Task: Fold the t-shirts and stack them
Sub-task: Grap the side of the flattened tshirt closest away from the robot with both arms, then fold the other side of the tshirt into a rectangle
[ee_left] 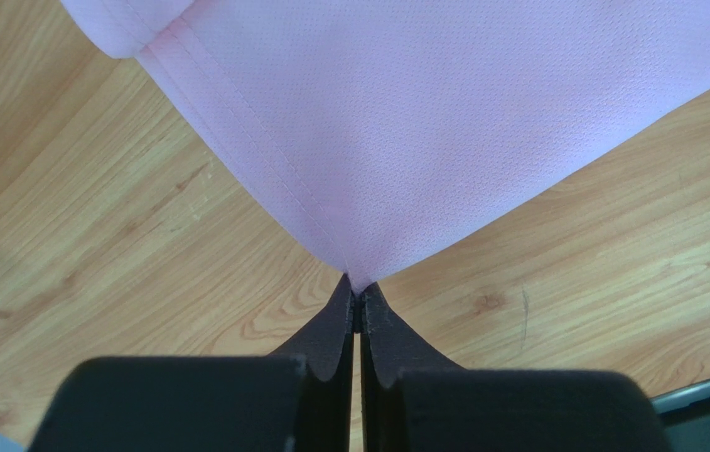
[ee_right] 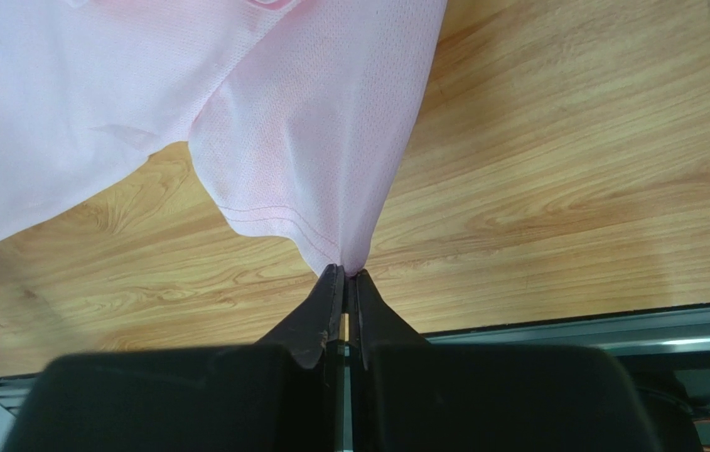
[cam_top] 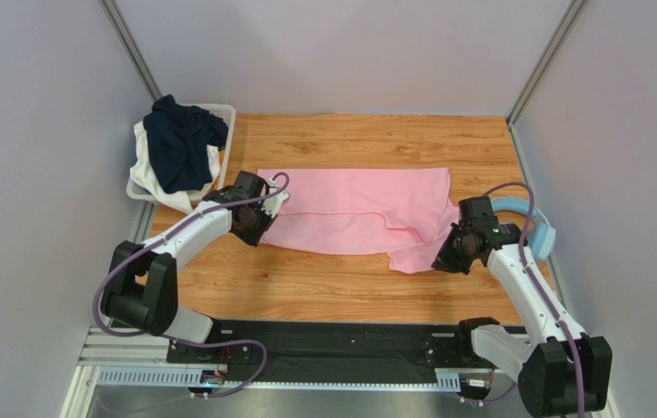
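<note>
Both hands are pinched all the way shut on the light pink t-shirt [cam_top: 353,209], one corner each. The left hand [ee_left: 357,294] has its two black fingers pressed flat together with a pointed bit of hemmed edge caught right at the tips, and the cloth fans out wide ahead of it. It's the same story on the right hand [ee_right: 344,275]: no gap between the fingers, with a stitched corner of the shirt nipped at the very tip and hanging in a soft fold above the wooden worktop [cam_top: 323,283]. From above, the shirt stretches sideways between the two hands, mostly flat on the wood, with a flap folded over near the right hand's end (a bit rumpled there). The dark navy t-shirt [cam_top: 182,139] is heaped in the white basket [cam_top: 225,111], well apart from the pink one, beyond the left hand on its outer side. The light blue headphones [cam_top: 539,233] sit just beside the right hand, on its outer side.
</note>
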